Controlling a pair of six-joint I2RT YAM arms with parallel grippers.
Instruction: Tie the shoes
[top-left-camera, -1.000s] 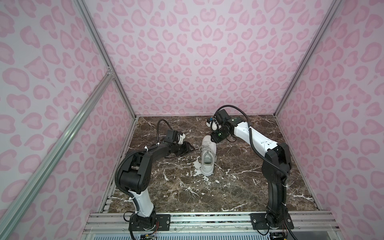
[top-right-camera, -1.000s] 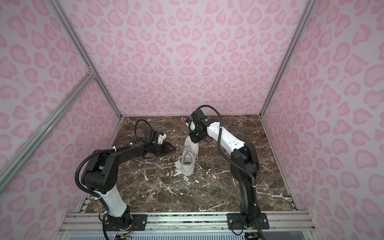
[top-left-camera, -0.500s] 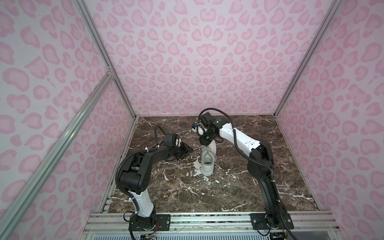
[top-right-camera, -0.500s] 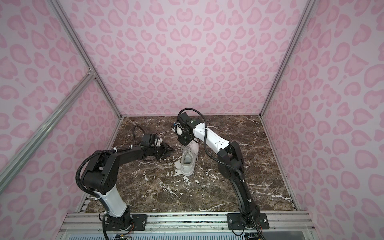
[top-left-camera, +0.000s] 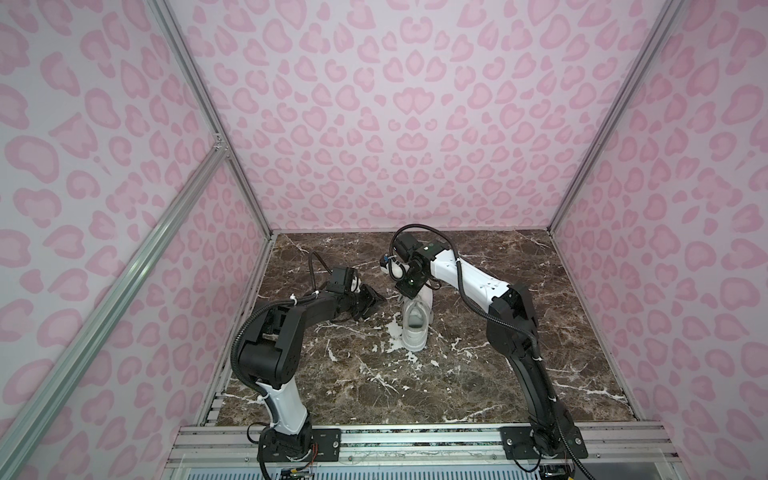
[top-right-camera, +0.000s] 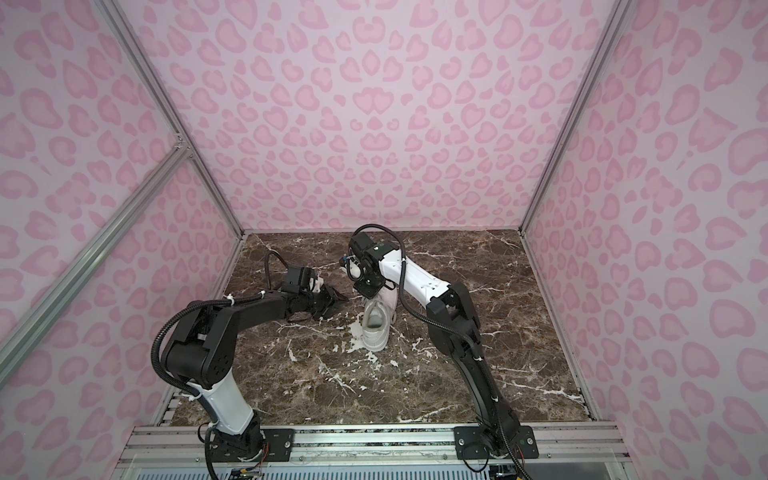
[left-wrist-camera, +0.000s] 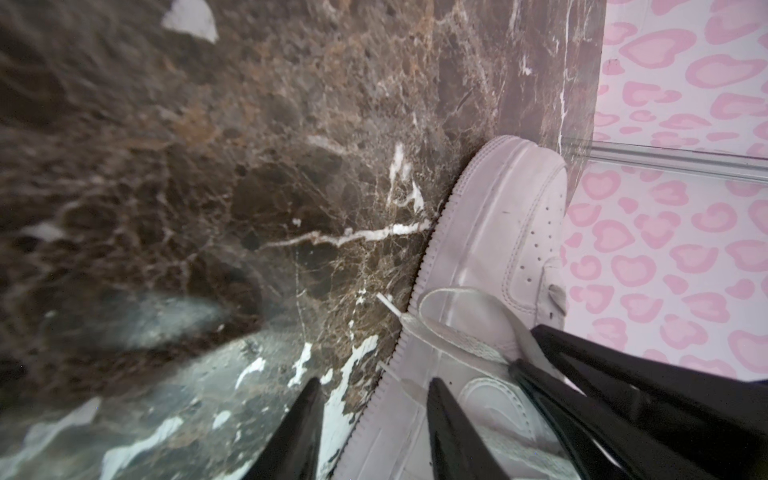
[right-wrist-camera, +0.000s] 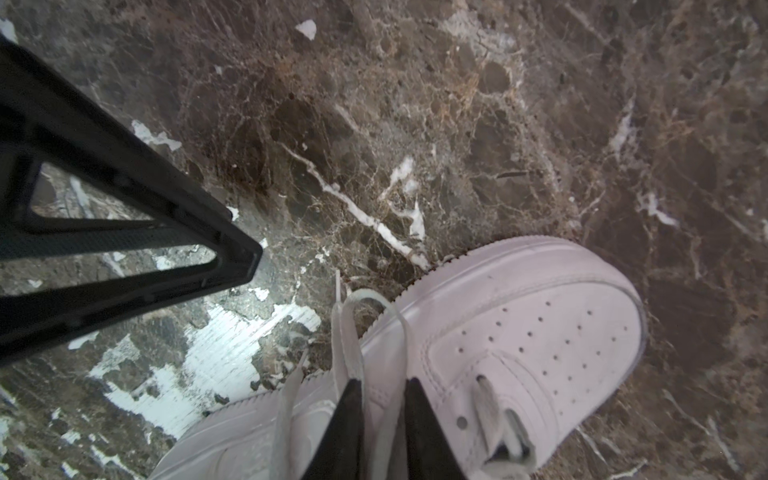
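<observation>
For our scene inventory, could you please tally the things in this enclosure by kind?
White sneaker: 1
Grippers: 2 (left gripper, right gripper)
Total: 3

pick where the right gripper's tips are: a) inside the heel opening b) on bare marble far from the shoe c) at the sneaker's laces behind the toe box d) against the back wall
c: the right wrist view shows the right gripper over the white sneaker, with a lace loop at its tips.
</observation>
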